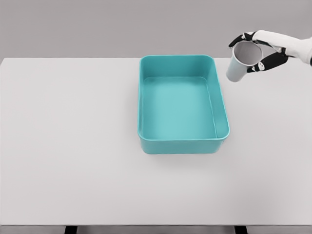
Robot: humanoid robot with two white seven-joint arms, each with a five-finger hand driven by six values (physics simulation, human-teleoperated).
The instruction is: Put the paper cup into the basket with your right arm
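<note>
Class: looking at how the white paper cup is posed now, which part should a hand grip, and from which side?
Grip the side wall just below the rim, coming from the right, as the right hand does. The white paper cup is tilted, and its round wall lets fingers wrap around it.

Bright, even, diffuse light with no glare; the teal basket [183, 105] casts barely any shadow on the white table [68, 146]. Edges look slightly soft, perhaps from compression.

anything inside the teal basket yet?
No. The teal basket shows only its bare floor. The near wall hides a thin strip of floor behind it. The paper cup is held tilted in the right hand, outside the basket's far right corner.
</note>
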